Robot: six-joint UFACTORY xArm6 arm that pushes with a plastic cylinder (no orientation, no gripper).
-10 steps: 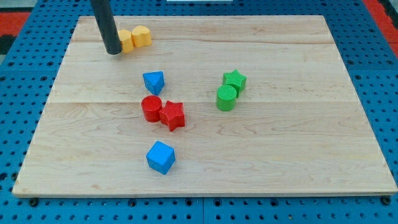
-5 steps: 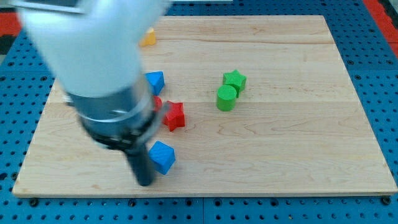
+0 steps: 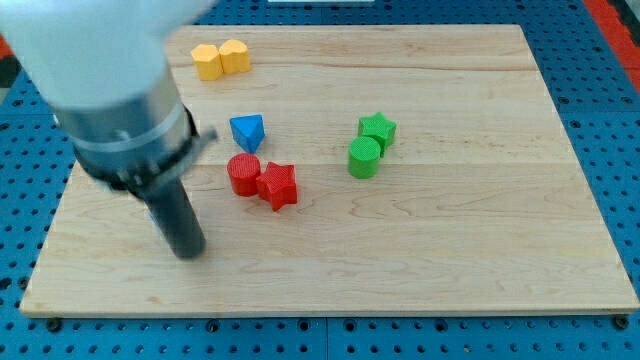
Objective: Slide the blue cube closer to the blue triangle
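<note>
While the blue cube is showing only a sliver of itself on the board [image 3: 450,240], the blue triangle [image 3: 247,131] is sitting in plain sight, up and left of the middle. The rest of the cube is hiding behind the tip. My tip [image 3: 188,252] is moving low on the left, well below and left of the triangle. It is a bare rod with nothing to open or close, and it is carrying nothing.

Just under the triangle, a red cylinder [image 3: 242,174] and a red star [image 3: 278,185] are sitting pressed together, lying between my tip and the triangle. Further right, a green star [image 3: 378,128] and a green cylinder [image 3: 364,157] are huddling as a pair. Two yellow blocks [image 3: 206,61] are keeping to the top edge, side by side.

To do this step well, I am judging that the tip should be going round to the cube's far side from the triangle and pushing through its middle, so it is not spinning off. The line should be skirting the red pair — a push straight through them would be shoving the triangle away
</note>
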